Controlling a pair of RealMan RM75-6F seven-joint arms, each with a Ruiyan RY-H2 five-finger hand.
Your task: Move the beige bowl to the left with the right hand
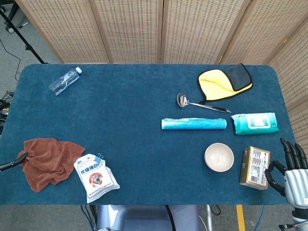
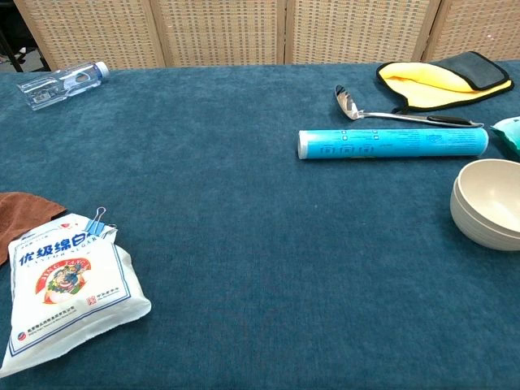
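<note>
beige bowl (image 1: 219,157) looked light, rigid, slick, upright | best pinched at its right rim | right hand (image 1: 290,174) hung released, thumb and index fingertips together, beyond the box (image 1: 255,167)

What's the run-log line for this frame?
phase: pre-reach | beige bowl: untouched, upright | right hand: thumb and index fingertips together, right of box | left hand: barely visible

Water bottle (image 1: 64,81) far left, brown towel (image 1: 47,162), sugar bag (image 1: 95,177) — ladle (image 1: 197,102), blue tube (image 1: 193,124).
</note>
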